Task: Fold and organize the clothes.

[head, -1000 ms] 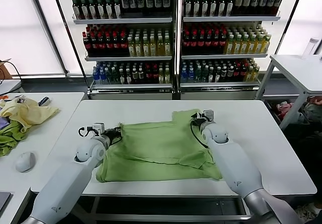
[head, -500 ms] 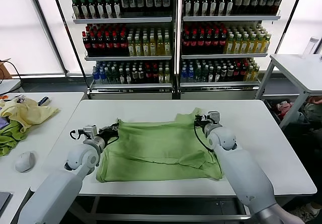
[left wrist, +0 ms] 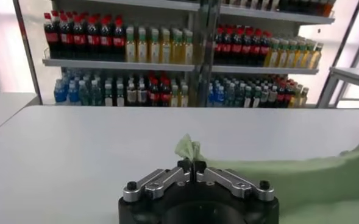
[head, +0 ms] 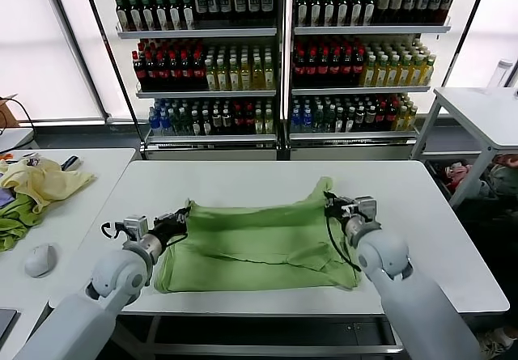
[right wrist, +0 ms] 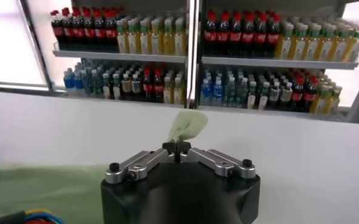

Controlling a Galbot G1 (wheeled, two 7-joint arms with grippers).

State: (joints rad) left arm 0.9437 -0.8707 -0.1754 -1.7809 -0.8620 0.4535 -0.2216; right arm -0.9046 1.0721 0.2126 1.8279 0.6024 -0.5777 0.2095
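— How far along is it?
— Midway, I'd say. The shirt [head: 257,245] lies on the table [head: 421,214], folded over once, still rumpled.
— And the grippers?
— The left gripper [head: 175,217] and right gripper [head: 330,204] each pinch a soft, limp corner.

Plain sage-green shirt [head: 259,243] on a white surface [head: 421,214]; black claws, left [left wrist: 192,164] and right [right wrist: 177,146]; pale yellow garment [head: 44,180] over lime-green cloth [head: 14,222].

Bottle-stocked shelves [head: 279,52] stand against bright windows [head: 40,44]; white tables [head: 486,113] flank the central table [head: 243,178].
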